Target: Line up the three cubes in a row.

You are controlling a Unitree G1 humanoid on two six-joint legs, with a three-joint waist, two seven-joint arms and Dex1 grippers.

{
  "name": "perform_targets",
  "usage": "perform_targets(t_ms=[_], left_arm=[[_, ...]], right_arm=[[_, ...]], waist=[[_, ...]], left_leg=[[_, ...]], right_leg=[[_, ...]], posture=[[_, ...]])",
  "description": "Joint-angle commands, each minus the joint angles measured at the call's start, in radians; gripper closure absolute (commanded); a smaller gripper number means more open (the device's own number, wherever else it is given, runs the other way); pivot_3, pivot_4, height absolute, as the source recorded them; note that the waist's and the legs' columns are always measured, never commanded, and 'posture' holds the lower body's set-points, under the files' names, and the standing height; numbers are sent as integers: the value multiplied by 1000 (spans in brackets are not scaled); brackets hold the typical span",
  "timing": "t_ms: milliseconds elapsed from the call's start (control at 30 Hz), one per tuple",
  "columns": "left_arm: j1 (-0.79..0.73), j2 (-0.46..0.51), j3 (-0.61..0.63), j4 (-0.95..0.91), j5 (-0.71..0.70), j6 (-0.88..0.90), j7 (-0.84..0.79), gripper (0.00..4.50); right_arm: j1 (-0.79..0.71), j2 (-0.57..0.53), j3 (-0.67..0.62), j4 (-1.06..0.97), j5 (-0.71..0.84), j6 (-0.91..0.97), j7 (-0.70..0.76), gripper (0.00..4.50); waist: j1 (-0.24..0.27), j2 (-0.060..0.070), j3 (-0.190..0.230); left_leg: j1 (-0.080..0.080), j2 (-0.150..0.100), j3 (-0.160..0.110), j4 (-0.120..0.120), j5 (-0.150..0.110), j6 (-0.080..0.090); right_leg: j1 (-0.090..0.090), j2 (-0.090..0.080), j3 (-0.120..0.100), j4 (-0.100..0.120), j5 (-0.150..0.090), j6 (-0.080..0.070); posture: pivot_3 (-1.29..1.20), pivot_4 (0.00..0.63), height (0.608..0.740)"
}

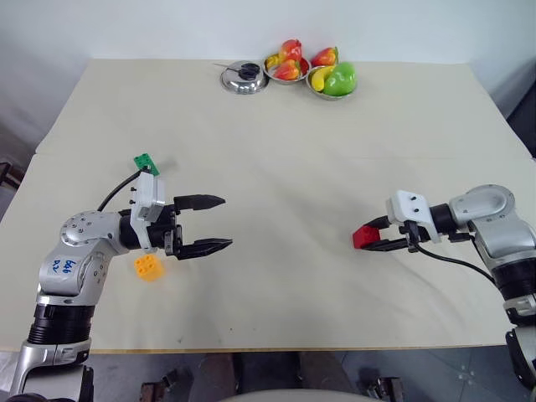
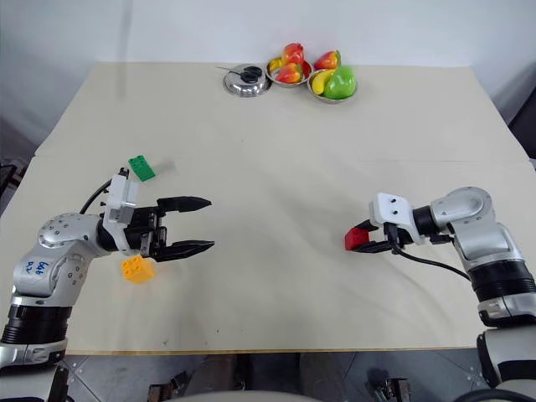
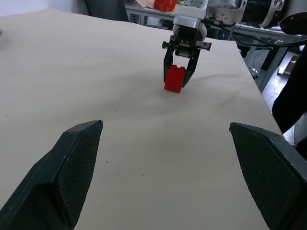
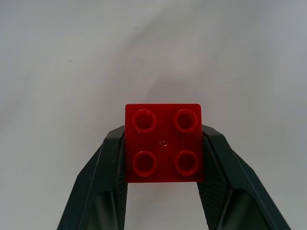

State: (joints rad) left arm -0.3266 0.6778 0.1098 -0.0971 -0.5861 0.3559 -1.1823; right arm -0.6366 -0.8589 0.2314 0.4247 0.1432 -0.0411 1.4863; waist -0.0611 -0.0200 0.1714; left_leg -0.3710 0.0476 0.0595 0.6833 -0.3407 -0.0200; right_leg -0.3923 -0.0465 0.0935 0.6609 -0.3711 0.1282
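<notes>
Two cubes, green cube [image 2: 141, 168] and yellow cube [image 2: 138, 268], lie by the worktop's [image 2: 276, 142] left edge beside the left gripper [image 2: 194, 224], fingers spread empty. Right gripper [image 2: 369, 237] clamps red cube [image 2: 358, 239] well apart toward the right edge.

My left gripper [image 1: 216, 224] points level toward my right, jaws spread wide with nothing between them. My right gripper [image 1: 374, 235] angles downward toward my left, jaws clamped.

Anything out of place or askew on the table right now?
Nothing damaged or spilled. The cubes are just scattered: the red cube is clamped squarely in the right gripper, while the green cube and yellow-orange cube sit apart by the open left gripper, the green one angled.
</notes>
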Motion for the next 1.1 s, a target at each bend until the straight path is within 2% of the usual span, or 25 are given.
perform_targets(t_ms=[33, 533, 567, 667, 800, 933, 1033, 1100], left_arm=[[3, 8, 18, -24, -13, -2, 0, 0], [-3, 19, 10, -4, -6, -19, -43, 0], [-3, 20, 8, 0, -1, -27, -51, 0], [-2, 17, 14, 23, 13, -63, -68, 0], [20, 6, 50, 69, 48, -175, -57, 0], [71, 24, 109, 86, 35, -188, -38, 0], [117, 33, 213, 138, 30, -214, 12, 0], [161, 53, 289, 197, 31, -237, 25, 0]], right_arm=[[-30, 35, 8, 10, -20, -22, 9, 3000], [-104, 125, 57, -59, -126, 53, -23, 3000], [-106, 127, 57, -55, -128, 52, -20, 2279], [-93, 122, 42, -78, -97, 61, 10, 1366], [-85, 108, -70, -80, 12, -38, 14, 34], [-1, 66, -196, -144, 163, -60, 68, 34], [108, 65, -315, -246, 335, -16, 94, 34], [188, 83, -378, -314, 420, 5, 61, 34]], waist=[[-7, 0, 0], [-41, 0, 0], [-41, 0, 0], [-39, 1, 0], [-36, 1, 1], [-28, 1, 1], [-22, 1, 1], [-22, 1, 1]], left_leg=[[0, 0, 0, 0, 0, 0], [1, 1, -2, 0, 2, -3], [1, 1, -2, 0, 2, -3], [1, 0, -3, 0, 2, -3], [0, 0, -3, 0, 2, -3], [0, 0, -4, 0, 2, -3], [0, 0, -5, -1, 1, -2], [-1, 0, -6, 0, 1, -2]], right_leg=[[0, 0, 0, 0, 0, 0], [0, 1, -2, 4, 0, 0], [0, 1, -2, 4, 0, 0], [0, 0, -3, 3, 0, -1], [0, -1, -3, 3, 0, -1], [0, -1, -5, 2, 0, -1], [1, -2, -6, 2, 0, -1], [1, -4, -6, 2, -1, -1]], posture=[[0, 150, 740], [0, 150, 740], [0, 150, 740], [0, 150, 740], [0, 150, 740], [0, 150, 740], [0, 150, 740], [0, 150, 740]])
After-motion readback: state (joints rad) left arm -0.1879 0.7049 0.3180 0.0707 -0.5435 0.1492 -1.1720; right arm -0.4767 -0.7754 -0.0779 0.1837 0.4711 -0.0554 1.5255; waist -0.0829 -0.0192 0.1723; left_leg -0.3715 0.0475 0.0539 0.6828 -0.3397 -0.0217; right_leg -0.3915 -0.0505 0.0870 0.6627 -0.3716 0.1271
